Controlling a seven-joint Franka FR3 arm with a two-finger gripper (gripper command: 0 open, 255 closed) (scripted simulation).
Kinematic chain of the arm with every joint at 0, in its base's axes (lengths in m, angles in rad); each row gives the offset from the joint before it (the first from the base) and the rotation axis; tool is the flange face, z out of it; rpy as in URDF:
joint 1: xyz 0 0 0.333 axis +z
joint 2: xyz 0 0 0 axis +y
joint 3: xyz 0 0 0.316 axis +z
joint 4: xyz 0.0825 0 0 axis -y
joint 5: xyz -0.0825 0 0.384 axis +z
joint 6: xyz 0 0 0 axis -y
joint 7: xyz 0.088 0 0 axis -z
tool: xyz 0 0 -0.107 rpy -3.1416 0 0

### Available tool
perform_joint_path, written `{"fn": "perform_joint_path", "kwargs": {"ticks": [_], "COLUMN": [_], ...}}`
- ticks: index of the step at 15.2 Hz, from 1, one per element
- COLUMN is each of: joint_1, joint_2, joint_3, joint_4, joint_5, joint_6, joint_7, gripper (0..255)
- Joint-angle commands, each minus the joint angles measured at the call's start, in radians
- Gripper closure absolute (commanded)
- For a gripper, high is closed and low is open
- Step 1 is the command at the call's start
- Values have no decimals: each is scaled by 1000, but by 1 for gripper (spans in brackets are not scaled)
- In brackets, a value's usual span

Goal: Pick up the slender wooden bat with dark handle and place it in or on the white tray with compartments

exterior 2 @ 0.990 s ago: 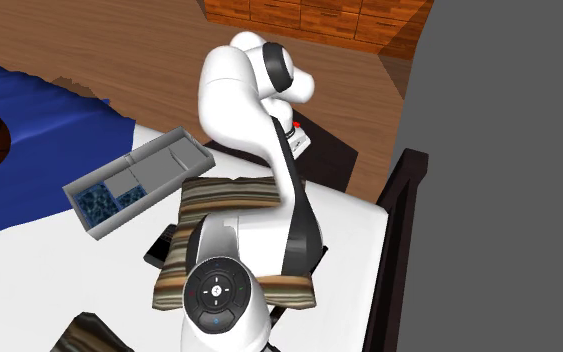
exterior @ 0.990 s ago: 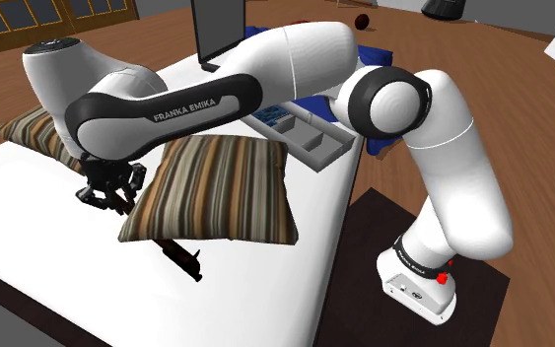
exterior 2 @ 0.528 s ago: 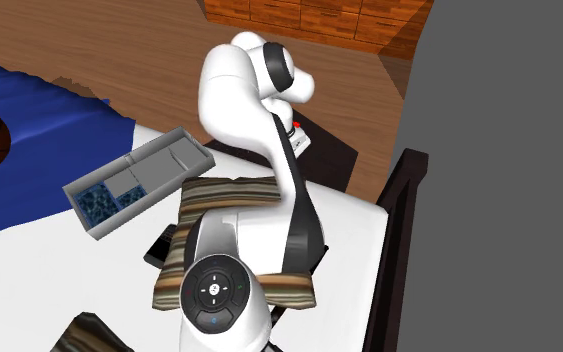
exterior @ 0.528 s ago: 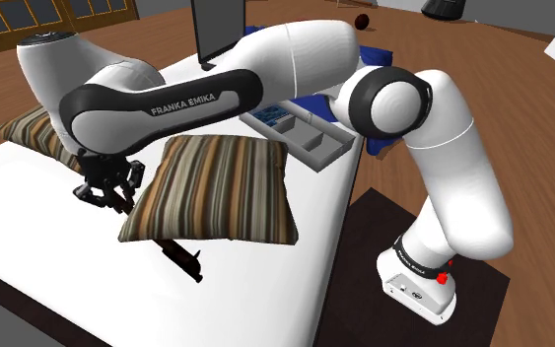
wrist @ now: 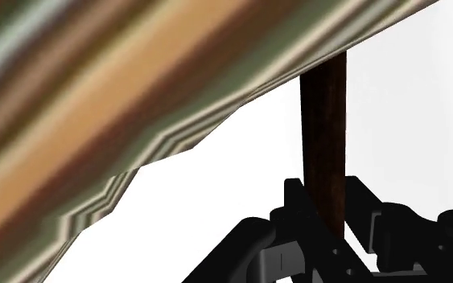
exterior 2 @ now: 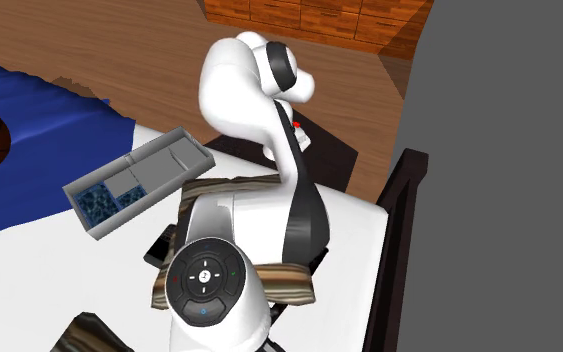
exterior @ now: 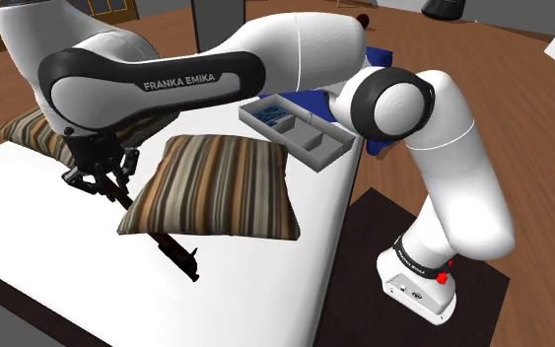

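Slanting down from the hand (exterior: 96, 180), the bat (exterior: 162, 239) is pinched at its upper end; the tray (exterior: 326, 158) lies beyond the striped pillow (exterior: 216, 187).

Brown wood floor (exterior: 521, 108), white bed (exterior: 265, 286), blue blanket (exterior 2: 59, 110), wooden drawers (exterior 2: 319, 18), grey wall (exterior 2: 509, 150)

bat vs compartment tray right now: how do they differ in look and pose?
Look: the slender dark brown bat is a thin stick; the grey compartment tray is a wide shallow box, one compartment patterned blue.
Pose: the bat slants, its upper end clasped in the black gripper; the tray lies flat, untouched.
Place: the bat runs beside the striped pillow; the tray lies beyond it.
Both are over the white bed.
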Motion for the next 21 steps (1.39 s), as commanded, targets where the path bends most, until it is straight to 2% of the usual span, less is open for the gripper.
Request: {"fn": "perform_joint_path", "kwargs": {"ticks": [1, 6, 11, 13, 15, 21], "joint_1": [12, 41, 89, -20, -102, -294], "joint_2": [6, 25, 69, -51, -133, -317], "joint_3": [-1, -5, -16, 11, 27, 45], "joint_4": [42, 149, 305, 81, -61, -343], "joint_5": [-1, -4, -14, 18, 46, 129], "joint_6": [-34, -116, -216, -127, -72, 31], "joint_7": [-3, -12, -27, -36, -60, -171], "gripper": [255, 255, 255, 255, 255, 255]}}
